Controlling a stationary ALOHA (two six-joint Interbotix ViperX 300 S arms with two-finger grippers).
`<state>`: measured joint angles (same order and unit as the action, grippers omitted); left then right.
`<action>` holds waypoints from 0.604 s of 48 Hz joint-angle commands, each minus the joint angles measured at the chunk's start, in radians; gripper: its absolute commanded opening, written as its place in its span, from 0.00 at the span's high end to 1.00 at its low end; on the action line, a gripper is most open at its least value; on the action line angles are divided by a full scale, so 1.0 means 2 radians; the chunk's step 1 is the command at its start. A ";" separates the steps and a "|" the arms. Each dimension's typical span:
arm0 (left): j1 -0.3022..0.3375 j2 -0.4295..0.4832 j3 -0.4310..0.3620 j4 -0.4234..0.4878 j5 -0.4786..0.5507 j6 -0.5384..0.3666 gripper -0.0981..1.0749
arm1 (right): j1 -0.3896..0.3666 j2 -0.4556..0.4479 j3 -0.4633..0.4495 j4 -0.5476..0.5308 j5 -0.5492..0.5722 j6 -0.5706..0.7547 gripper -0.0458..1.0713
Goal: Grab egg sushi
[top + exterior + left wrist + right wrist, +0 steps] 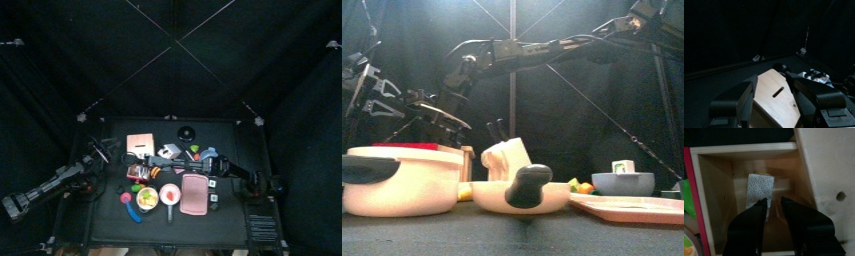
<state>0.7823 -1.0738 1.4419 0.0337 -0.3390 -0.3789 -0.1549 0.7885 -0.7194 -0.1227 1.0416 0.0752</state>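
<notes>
In the right wrist view my right gripper (773, 202) points down into a wooden box (724, 158), jaws apart with the bare box floor between them. A pale speckled oblong piece (759, 187) lies in the box just ahead of one jaw. This piece is the egg sushi. In the top view the right arm reaches from the right to the table's middle (164, 156). My left gripper (777, 85) hangs open to the left of a wooden board (777, 102) with a slot, at the table's left (100, 156).
A light board with a round hole (834, 188) lies right beside the box. On the table's front half are a pot of toy food (147, 197) and a pink tray (195, 192). The front view shows a cream pot (396, 185), a frying pan and a grey bowl (623, 184).
</notes>
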 commanded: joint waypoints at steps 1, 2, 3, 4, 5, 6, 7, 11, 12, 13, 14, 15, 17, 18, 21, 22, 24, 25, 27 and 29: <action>0.000 0.003 -0.006 0.001 -0.001 0.001 0.18 | -0.006 -0.044 -0.021 -0.001 -0.002 -0.001 0.32; 0.000 0.003 -0.006 0.000 0.000 0.001 0.18 | -0.006 -0.044 -0.023 -0.001 -0.002 -0.001 0.32; 0.000 0.003 -0.006 0.000 0.000 0.001 0.18 | -0.006 -0.045 -0.023 -0.001 -0.002 -0.002 0.32; 0.000 0.003 -0.006 0.000 0.000 0.001 0.18 | -0.006 -0.046 -0.024 -0.001 -0.002 -0.002 0.32; 0.000 0.003 -0.006 0.000 0.000 0.002 0.18 | -0.005 -0.046 -0.025 -0.001 -0.002 -0.002 0.32; 0.000 0.003 -0.005 0.000 0.000 0.001 0.18 | -0.005 -0.047 -0.025 -0.001 -0.002 -0.002 0.32; 0.000 0.003 -0.005 0.001 0.000 0.001 0.18 | -0.006 -0.047 -0.025 -0.001 -0.002 -0.002 0.32; 0.000 0.003 -0.005 0.000 0.000 0.002 0.18 | -0.005 -0.045 -0.024 0.005 -0.002 -0.005 0.32; 0.001 0.003 -0.006 0.000 0.000 0.002 0.18 | -0.005 -0.044 -0.024 0.008 -0.001 -0.006 0.32; 0.001 0.003 -0.006 0.000 0.000 0.002 0.18 | -0.004 -0.043 -0.024 0.012 0.000 -0.008 0.32; 0.000 0.003 -0.006 0.000 0.000 0.002 0.18 | -0.003 -0.042 -0.023 0.015 0.002 -0.009 0.31; 0.000 0.003 -0.006 0.000 0.000 0.002 0.18 | -0.003 -0.041 -0.023 0.018 0.004 -0.011 0.31; 0.000 0.003 -0.005 0.001 0.000 0.002 0.18 | 0.000 -0.039 -0.023 0.028 0.010 -0.014 0.31; 0.000 0.003 -0.006 0.001 0.000 0.002 0.18 | 0.001 -0.038 -0.023 0.031 0.014 -0.015 0.30; 0.000 0.003 -0.006 0.000 0.000 0.002 0.18 | 0.002 -0.035 -0.022 0.048 0.023 -0.018 0.30; 0.000 0.003 -0.006 0.001 0.000 0.002 0.18 | 0.002 -0.035 -0.022 0.052 0.025 -0.018 0.30; 0.000 0.003 -0.006 0.000 0.000 0.002 0.18 | 0.002 -0.033 -0.023 0.063 0.025 -0.020 0.29; 0.000 0.003 -0.005 0.000 0.000 0.002 0.18 | 0.003 -0.033 -0.023 0.067 0.025 -0.020 0.28; 0.000 0.003 -0.006 0.000 -0.001 0.002 0.18 | 0.002 -0.032 -0.025 0.074 0.023 -0.020 0.26; 0.000 0.003 -0.005 0.000 0.000 0.001 0.18 | 0.001 -0.031 -0.025 0.077 0.021 -0.020 0.24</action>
<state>0.7839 -1.0738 1.4435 0.0337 -0.3344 -0.3774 -0.1503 0.7701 -0.7409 0.0138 1.0907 0.0368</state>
